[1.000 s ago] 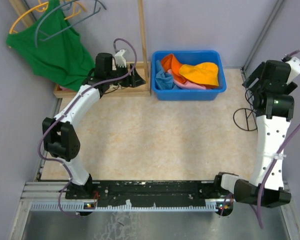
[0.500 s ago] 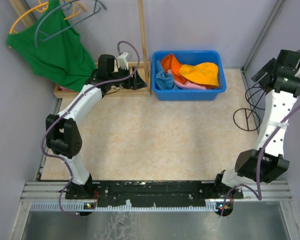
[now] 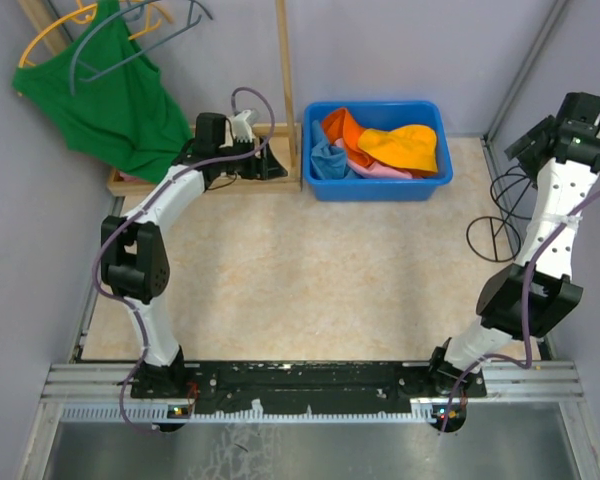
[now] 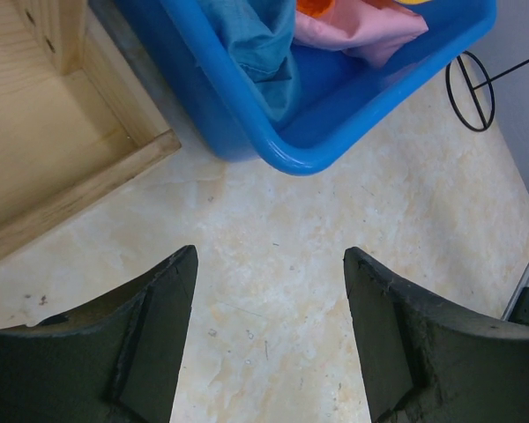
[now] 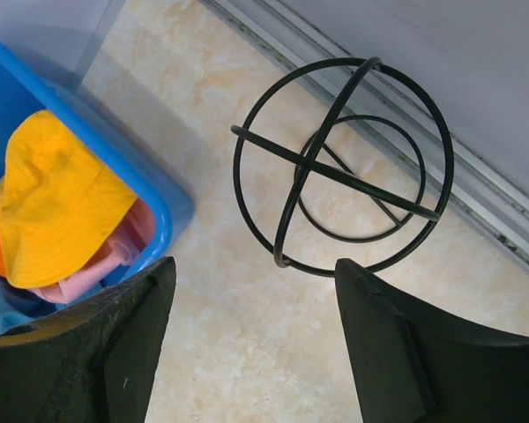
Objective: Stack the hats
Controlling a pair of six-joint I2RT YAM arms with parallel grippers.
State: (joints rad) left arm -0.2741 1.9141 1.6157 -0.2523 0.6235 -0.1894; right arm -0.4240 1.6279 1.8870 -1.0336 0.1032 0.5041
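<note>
The hats (image 3: 405,147) lay heaped in the blue bin (image 3: 378,188); left gripper (image 4: 269,256) and right gripper (image 5: 251,264) hung either side of it, released, empty. Pinching the top crown looked safest.

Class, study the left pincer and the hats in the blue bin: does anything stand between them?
Yes: the blue bin has its side wall in the way. The hats lie inside it, so the open left pincer, beside the bin, would have to pass over the rim.
</note>
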